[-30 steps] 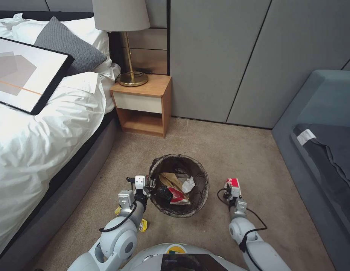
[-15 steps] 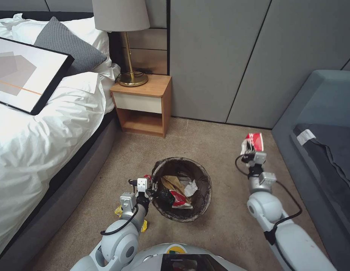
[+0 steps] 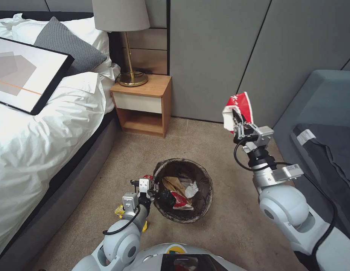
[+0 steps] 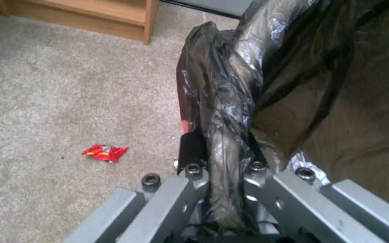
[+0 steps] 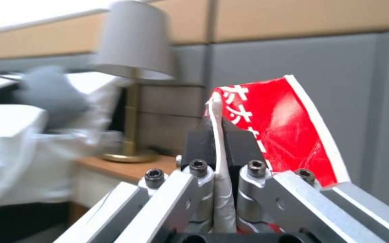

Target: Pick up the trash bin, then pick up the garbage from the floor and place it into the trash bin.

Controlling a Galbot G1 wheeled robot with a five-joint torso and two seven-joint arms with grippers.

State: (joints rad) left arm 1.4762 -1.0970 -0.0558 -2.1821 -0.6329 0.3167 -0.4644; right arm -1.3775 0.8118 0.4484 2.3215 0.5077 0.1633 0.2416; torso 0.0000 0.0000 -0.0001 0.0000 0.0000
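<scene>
Over the last second my right arm has swung up and away from the carpet, carrying its catch from floor level beside the bin to well above it, out toward the grey wall panels. My right gripper point(image 3: 239, 122) is pinched on a crushed red-and-white paper cup point(image 3: 238, 109); in the right wrist view the black pads point(image 5: 199, 143) squeeze the cup's flattened white edge between them, and its red body point(image 5: 289, 131) fans out to one side.

My left gripper point(image 3: 155, 187) is clamped on the near-left rim of the small round bin lined with a dark brown-black plastic bag point(image 3: 203, 177). The left wrist view shows the crinkled liner point(image 4: 224, 111) bunched between the fingers.

What matters now is that the bin's mouth lies below the cup and toward my left, nearer my body. The mouth faces up with open air over it, so I judge the path is a sweep inward and down. Inside it already lie tan paper, white tissue and a red-and-white scrap.

The grey sofa point(image 3: 325, 113) crowds my right elbow. The wooden nightstand point(image 3: 143, 103) stands well clear. A small red wrapper point(image 4: 105, 152) lies on the beige carpet point(image 3: 220, 139) just left of the bin, and a yellow wrapper point(image 3: 118, 210) peeks out under my left forearm.
</scene>
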